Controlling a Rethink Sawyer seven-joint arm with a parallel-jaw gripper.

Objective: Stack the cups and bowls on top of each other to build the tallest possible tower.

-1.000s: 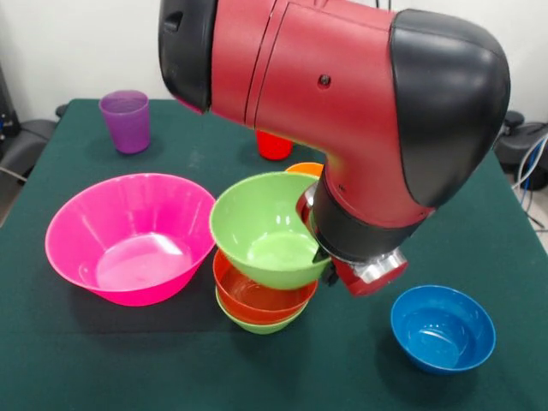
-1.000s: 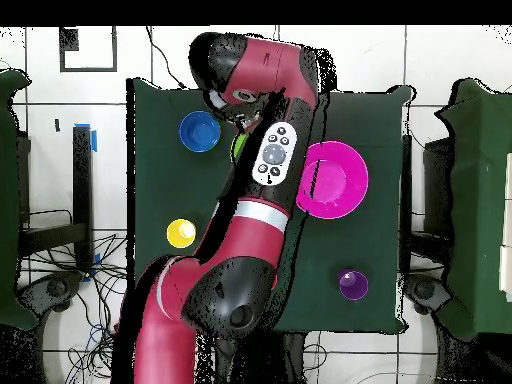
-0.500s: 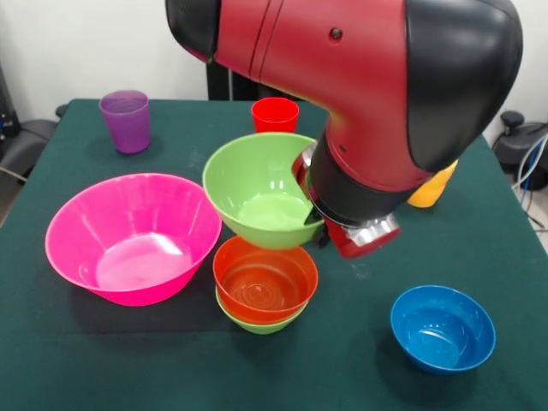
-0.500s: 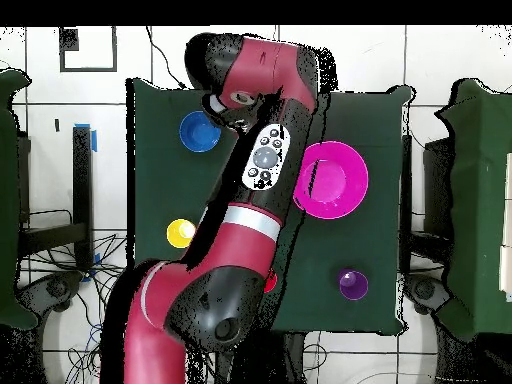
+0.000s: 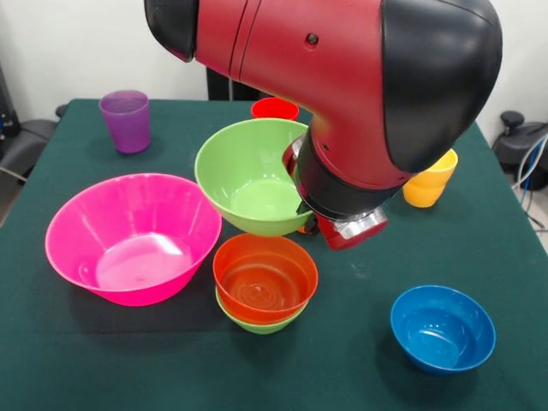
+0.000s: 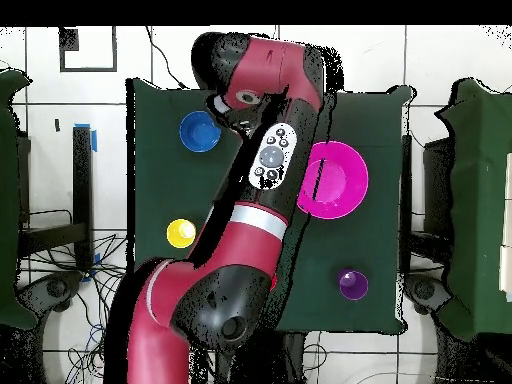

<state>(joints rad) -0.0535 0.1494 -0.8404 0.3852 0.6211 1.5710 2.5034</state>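
1. Your end effector (image 5: 310, 221) sits at the right-hand rim of the large green bowl (image 5: 248, 175) in the front view, and the bowl hangs clear of the bench (image 5: 51, 342), so the end effector is evidently gripping that rim. The dark fingertips show on either side of the rim.
2. A second ago this bowl was already held above the red-orange bowl (image 5: 265, 278); it has since risen and drifted toward the back of the bench, and now floats well above the stack.
3. That leaves the tower (image 5: 264, 293) as only two bowls: the red-orange one nested in a small green bowl (image 5: 257, 325) whose rim just shows beneath it.
4. For the task, this looks like taking apart, not building. Perhaps the large bowl is bound for the pink bowl (image 5: 128, 235), which sits empty just left of the stack.
5. The blue bowl (image 5: 443, 327) stands apart at front right; the purple cup (image 5: 126, 121) at back left.
6. The arm covers much: only the rim of the red cup (image 5: 275, 108) and part of an orange-yellow cup (image 5: 432, 178) show. From overhead the arm hides the held bowl and stack entirely; a yellow cup (image 6: 181, 233) is visible there.
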